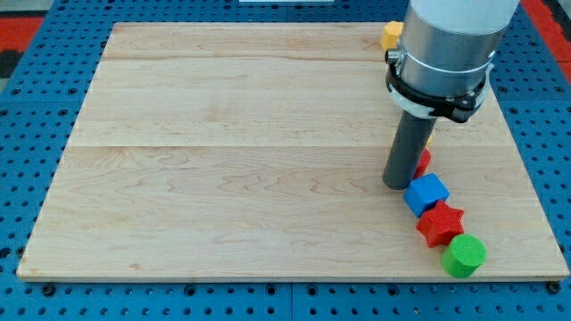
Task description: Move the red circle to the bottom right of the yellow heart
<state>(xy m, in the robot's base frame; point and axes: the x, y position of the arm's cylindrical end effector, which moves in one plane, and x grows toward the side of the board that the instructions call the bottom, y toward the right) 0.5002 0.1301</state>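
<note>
My tip (397, 185) rests on the wooden board (223, 160) at the view's right. A red block (423, 162), only partly visible so its shape is unclear, peeks out just right of the rod. A sliver of yellow (429, 140) shows above it behind the rod; its shape is hidden. A blue cube (426, 194) lies just right of and below the tip. A red star (441, 224) sits below the cube. A green cylinder (465, 256) sits below that. Another yellow block (391, 35) shows at the board's top edge, partly hidden by the arm.
The arm's grey body (446, 45) covers the board's top right. The board lies on a blue perforated table (36, 107).
</note>
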